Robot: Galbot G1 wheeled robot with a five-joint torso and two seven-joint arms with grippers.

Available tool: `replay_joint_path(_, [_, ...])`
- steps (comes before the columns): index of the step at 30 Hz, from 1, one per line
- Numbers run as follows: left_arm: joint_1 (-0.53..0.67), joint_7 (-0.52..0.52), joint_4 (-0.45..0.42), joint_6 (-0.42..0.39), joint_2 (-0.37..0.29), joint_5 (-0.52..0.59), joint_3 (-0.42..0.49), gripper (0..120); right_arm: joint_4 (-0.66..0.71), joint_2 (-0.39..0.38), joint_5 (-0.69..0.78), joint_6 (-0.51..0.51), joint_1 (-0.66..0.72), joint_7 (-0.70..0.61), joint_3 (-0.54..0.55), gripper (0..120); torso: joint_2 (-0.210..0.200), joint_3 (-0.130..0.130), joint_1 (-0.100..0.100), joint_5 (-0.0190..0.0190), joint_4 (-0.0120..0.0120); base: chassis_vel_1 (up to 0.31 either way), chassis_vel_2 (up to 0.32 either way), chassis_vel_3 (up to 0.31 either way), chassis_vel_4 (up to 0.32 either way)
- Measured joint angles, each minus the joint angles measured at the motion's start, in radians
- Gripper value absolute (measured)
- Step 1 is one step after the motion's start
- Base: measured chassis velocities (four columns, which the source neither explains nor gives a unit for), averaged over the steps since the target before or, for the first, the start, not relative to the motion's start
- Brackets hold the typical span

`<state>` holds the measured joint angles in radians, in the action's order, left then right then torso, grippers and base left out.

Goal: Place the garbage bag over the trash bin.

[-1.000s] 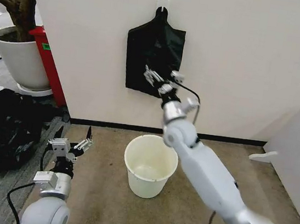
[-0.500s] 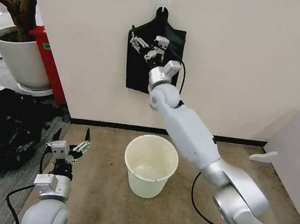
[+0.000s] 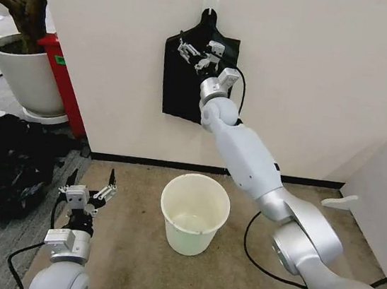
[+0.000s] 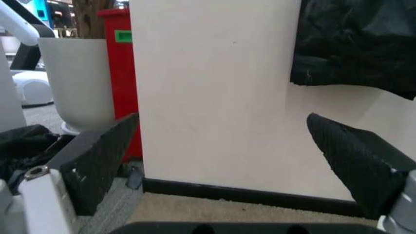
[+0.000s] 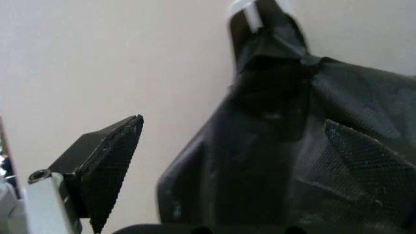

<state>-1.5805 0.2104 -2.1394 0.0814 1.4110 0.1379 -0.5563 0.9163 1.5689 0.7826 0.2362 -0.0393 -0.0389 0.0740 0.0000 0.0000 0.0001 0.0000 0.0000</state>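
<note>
Cream wall (image 3: 317, 75), tan carpet (image 3: 135, 265), trash bin (image 3: 193, 214) near baseboard (image 3: 296, 179)

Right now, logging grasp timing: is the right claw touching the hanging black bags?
Cannot tell. In the head view the right claw overlaps the black bags on the wall; in the right wrist view its open fingers frame them, with no plain contact or gap.

Office corner: carpet (image 3: 128, 264), potted tree (image 3: 19, 57)
</note>
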Motion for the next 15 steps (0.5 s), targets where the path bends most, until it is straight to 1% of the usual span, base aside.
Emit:
replay_joint_path(7, [-0.003, 0.006, -0.001, 0.000, 0.004, -0.001, -0.001, 100, -0.053, 0.009, -0.001, 0.001, 0.024, 0.018, -0.016, 100, 0.000, 0.000, 0.000, 0.0000, 0.0001, 0.000, 0.000, 0.000, 0.000])
replay_joint_path(10, [-0.002, 0.008, -0.001, 0.000, 0.010, -0.004, -0.001, 100, -0.069, 0.012, -0.002, 0.004, 0.036, 0.033, -0.020, 89, 0.000, 0.000, 0.000, 0.0000, 0.0000, 0.000, 0.000, 0.000, 0.000])
replay_joint_path(11, [-0.002, 0.008, -0.001, 0.000, 0.010, -0.004, -0.001, 100, -0.069, 0.012, -0.002, 0.004, 0.036, 0.033, -0.020, 89, 0.000, 0.000, 0.000, 0.0000, 0.0000, 0.000, 0.000, 0.000, 0.000])
replay_joint_path(12, [-0.002, 0.008, -0.001, 0.001, 0.011, -0.005, -0.001, 100, -0.072, 0.012, -0.002, 0.004, 0.039, 0.035, -0.021, 86, 0.000, 0.000, 0.000, 0.0000, 0.0000, 0.000, 0.000, 0.000, 0.000])
replay_joint_path(13, [-0.002, 0.009, 0.000, 0.002, 0.013, -0.007, -0.001, 100, -0.077, 0.014, -0.002, 0.005, 0.044, 0.039, -0.025, 80, 0.000, 0.000, 0.000, 0.0000, 0.0000, 0.000, 0.000, 0.000, 0.000])
replay_joint_path(15, [-0.003, 0.012, 0.001, 0.003, 0.014, -0.010, -0.001, 100, -0.085, 0.016, -0.002, 0.005, 0.053, 0.044, -0.027, 72, 0.000, 0.000, 0.000, 0.0000, 0.0000, 0.000, 0.000, 0.000, 0.000])
